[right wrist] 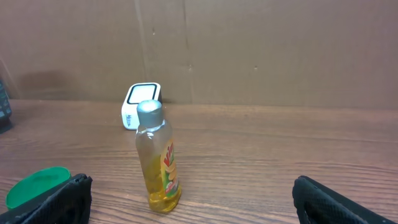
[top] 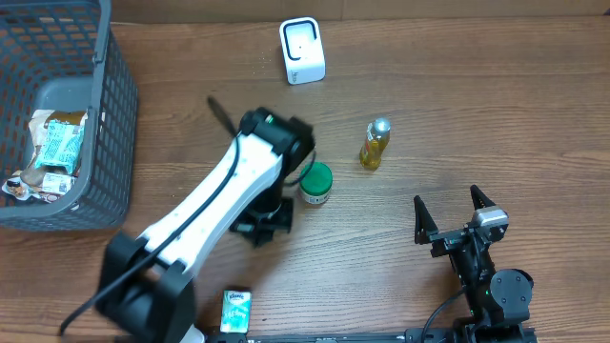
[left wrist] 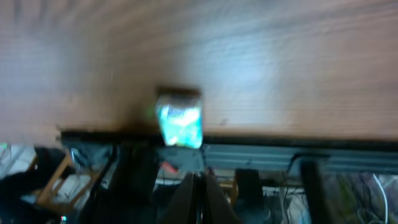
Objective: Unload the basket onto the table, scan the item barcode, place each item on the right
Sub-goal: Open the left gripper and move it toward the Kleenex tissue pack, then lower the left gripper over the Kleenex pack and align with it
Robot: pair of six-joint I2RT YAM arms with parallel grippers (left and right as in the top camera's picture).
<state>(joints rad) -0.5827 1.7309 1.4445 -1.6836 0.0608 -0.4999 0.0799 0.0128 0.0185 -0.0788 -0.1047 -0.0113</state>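
A white barcode scanner stands at the back of the table and shows small in the right wrist view. A yellow bottle with a silver cap stands right of centre, upright. A green-lidded can sits beside my left arm. My left gripper is raised over the table just left of the can, its fingers pressed together with nothing between them. It faces a green tissue pack at the front edge. My right gripper rests open at the front right, short of the bottle.
A dark mesh basket with several packets stands at the far left. The tissue pack lies by the front edge. The green can's lid shows at the right wrist view's lower left. A cardboard wall backs the table.
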